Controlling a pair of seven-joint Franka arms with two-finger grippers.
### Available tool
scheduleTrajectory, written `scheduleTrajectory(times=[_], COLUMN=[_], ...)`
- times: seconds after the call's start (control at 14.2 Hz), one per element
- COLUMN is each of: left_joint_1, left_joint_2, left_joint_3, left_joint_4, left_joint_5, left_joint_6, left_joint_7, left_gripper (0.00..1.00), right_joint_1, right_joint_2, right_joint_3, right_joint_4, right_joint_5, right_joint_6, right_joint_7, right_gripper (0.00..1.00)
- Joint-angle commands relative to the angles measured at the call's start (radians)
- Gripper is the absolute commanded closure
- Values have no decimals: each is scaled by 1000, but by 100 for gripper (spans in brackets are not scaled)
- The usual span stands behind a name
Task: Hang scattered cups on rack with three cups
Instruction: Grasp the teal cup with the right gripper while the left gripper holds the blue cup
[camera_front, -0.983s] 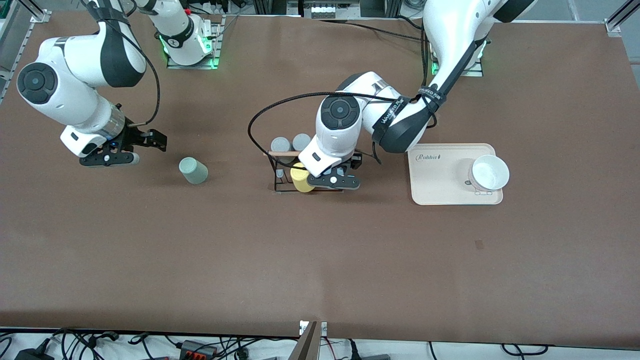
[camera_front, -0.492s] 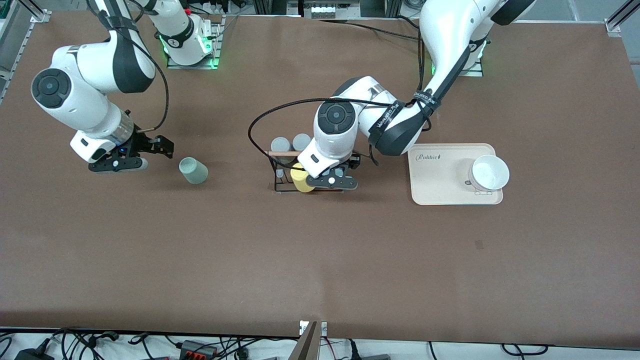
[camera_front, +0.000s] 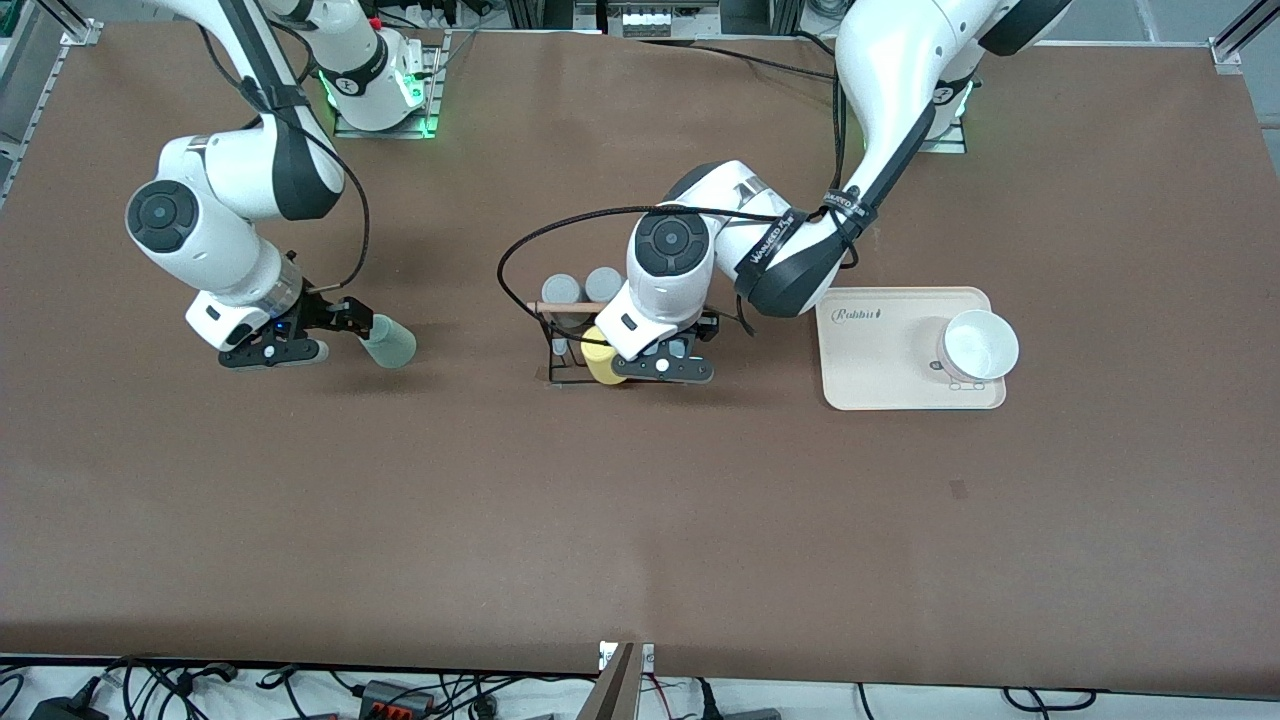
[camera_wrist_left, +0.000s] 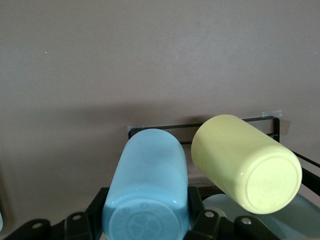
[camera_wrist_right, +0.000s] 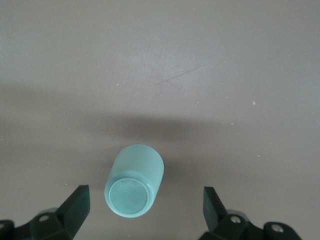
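blue cup (camera_wrist_left: 145, 187), pinched in left tool (camera_front: 662, 368), hovers at rack (camera_front: 560, 345); next, seat it on a peg. right tool (camera_wrist_right: 145, 210), spread, straddles mint cup (camera_wrist_right: 134, 181).

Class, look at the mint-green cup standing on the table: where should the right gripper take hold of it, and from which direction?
Grip the mint-green cup across its round side walls, coming in from its closed base end. It stands upside down, base toward the open right gripper, whose jaws already straddle it.
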Motion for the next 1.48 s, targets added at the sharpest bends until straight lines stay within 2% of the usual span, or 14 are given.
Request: scheduleTrajectory(times=[0.0,0.42,1.19,1.26,1.33,1.4], left_joint_1=[-9,-9,-9,-9,-12,-18], left_joint_2=[3,2,17,17,17,13], left_joint_3=[6,6,6,6,6,6], left_joint_4=[-3,-3,-3,-3,-3,-3], left_joint_5=[25,25,25,23,23,25], left_joint_6=[13,14,16,14,13,11], left_joint_7=[4,5,5,-10,-18,-16], left_gripper=[89,89,87,65,4,0], right_joint_1=[20,52,72,72,71,71], right_joint_2=[-14,50,90,93,95,95], right_joint_3=[-4,-4,-5,-5,-5,-5], right_joint_4=[-62,-69,-116,-121,-127,-133], right_joint_5=[7,9,7,7,7,7], right_joint_6=[56,134,184,191,199,211], right_joint_7=[27,30,76,76,76,76], right_gripper=[0,0,0,0,0,0])
